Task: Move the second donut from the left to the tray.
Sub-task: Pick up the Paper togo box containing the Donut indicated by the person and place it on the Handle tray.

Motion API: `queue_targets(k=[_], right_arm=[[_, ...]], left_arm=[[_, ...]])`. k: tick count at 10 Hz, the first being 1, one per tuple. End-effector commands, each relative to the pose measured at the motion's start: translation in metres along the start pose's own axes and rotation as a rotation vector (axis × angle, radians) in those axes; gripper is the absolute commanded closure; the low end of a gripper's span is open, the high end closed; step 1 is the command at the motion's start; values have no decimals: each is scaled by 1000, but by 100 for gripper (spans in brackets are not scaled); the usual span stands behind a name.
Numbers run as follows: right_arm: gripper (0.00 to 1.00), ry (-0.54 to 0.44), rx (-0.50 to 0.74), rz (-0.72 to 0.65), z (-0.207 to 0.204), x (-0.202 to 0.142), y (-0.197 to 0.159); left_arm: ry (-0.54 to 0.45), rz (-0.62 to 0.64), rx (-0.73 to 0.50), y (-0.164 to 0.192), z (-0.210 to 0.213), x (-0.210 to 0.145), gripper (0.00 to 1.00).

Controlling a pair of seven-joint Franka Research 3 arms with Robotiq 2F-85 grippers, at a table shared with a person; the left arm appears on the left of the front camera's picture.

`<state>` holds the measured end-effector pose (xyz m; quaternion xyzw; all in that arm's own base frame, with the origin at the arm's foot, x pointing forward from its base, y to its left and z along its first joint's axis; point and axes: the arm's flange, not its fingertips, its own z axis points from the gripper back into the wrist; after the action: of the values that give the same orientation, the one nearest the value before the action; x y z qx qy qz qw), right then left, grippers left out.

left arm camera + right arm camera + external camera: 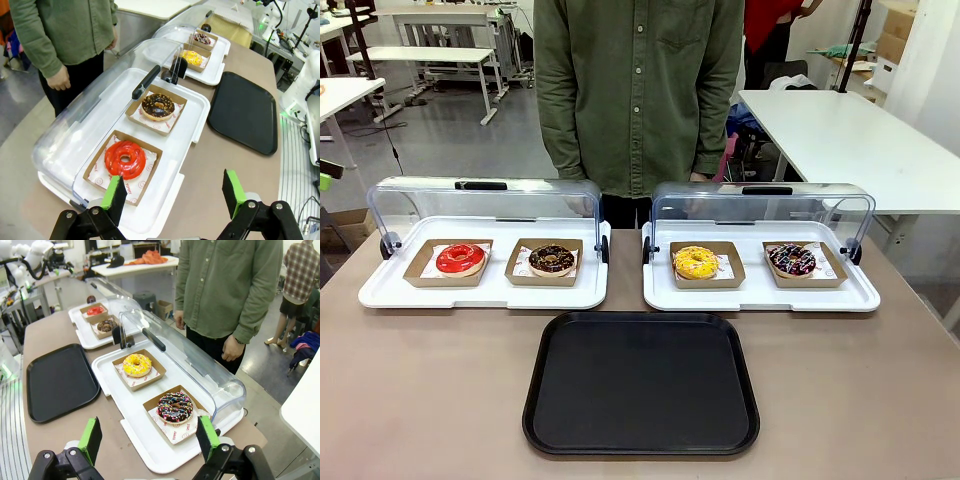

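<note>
The second donut from the left (552, 259) has dark chocolate icing with pale sprinkles and sits in a brown cardboard holder on the left white tray; it is also in the left wrist view (158, 106) and far off in the right wrist view (105, 325). The black tray (641, 383) lies in front of both white trays (243, 111) (58, 380). My left gripper (172, 196) hangs open above the table's left end, near the red donut. My right gripper (149, 437) is open over the right end, near the multicoloured-sprinkle donut.
A red-glazed donut (460, 259) shares the left white tray (380, 292). The right white tray (860, 295) holds a yellow donut (695, 262) and a dark donut with coloured sprinkles (791, 260). Both clear lids are raised. A person in a green shirt (640, 90) stands at the far side.
</note>
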<state>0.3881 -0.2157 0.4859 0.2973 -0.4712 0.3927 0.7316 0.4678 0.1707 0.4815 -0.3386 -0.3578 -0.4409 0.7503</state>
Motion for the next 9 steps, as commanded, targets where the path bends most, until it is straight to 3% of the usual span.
queue_targets(k=[1, 9], right_arm=[[0, -5, 2, 4, 0, 2, 0], [0, -5, 2, 4, 0, 2, 0]], left_arm=[[6, 1, 0, -1, 0, 2, 0], [6, 1, 0, -1, 0, 2, 0]])
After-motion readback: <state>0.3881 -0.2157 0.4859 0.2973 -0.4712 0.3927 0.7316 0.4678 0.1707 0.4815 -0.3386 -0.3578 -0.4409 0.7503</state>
